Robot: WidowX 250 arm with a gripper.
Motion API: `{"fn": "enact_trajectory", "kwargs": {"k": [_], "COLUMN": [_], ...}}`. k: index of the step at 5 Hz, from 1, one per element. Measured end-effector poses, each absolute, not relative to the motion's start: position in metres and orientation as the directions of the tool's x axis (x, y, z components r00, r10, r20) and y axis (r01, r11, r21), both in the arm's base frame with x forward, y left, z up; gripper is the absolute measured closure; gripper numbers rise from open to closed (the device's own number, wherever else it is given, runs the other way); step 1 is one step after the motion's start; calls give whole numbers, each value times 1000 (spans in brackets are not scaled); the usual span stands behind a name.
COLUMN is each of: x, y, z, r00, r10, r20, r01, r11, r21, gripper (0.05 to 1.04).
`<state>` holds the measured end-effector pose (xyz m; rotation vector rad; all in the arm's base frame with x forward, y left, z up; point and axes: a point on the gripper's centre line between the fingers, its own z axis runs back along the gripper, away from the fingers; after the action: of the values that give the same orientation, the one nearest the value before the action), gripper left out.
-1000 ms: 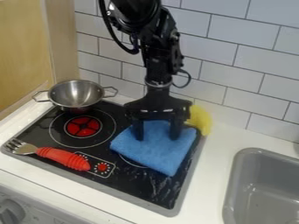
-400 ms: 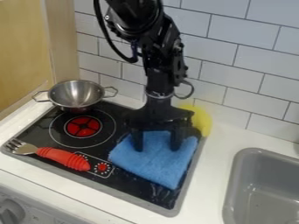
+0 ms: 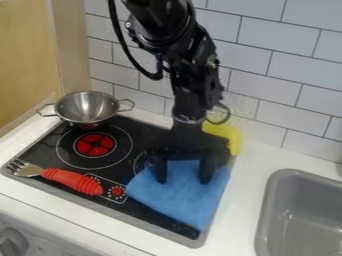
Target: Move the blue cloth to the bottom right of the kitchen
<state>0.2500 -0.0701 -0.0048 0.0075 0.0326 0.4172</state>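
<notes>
Cloth: blue (image 3: pixel 179 192), spread over the right side of the stove (image 3: pixel 157 216), reaching its right rim and close to its bottom right corner
Claw: released, not clenched; its two fingers stand apart, pointing down onto the cloth (image 3: pixel 182 179), with blue fabric between them and no fold pinched
Done: the cloth lies on the right of the stove and covers most of its lower right part, so if that corner is the goal the job looks nearly finished
Left: perhaps a small nudge toward the near right corner, where a dark strip of stove shows below the cloth's lower left edge; then lifting the claw clear
If the goal is farther out: the white surface (image 3: pixel 239 210) beside the stove, or the gray sink (image 3: pixel 262 215), lies to the right, and the cloth would need a good deal more travel
Next move: likely a press and drag toward the near right, with no grasp needed
Risk: the fingers could skid over the fabric or ruck it up against the rim
Fork: red handle (image 3: pixel 73 181), on the stove's left front, well apart from the cloth
Pot: steel (image 3: pixel 87 109), at the stove's back left, out of the way
</notes>
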Motion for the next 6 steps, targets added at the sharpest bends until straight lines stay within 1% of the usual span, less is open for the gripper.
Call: {"fn": "enact_trajectory", "kwargs": {"k": [4, 6], "x": [215, 215], "y": [-79, -76], "z": [-4, 0], "r00": [921, 923], "r10": [383, 379], "r20": [-75, -57], "r01": [-382, -378], "r11": [924, 925], "r21": [22, 30], "gripper": [85, 85]}}
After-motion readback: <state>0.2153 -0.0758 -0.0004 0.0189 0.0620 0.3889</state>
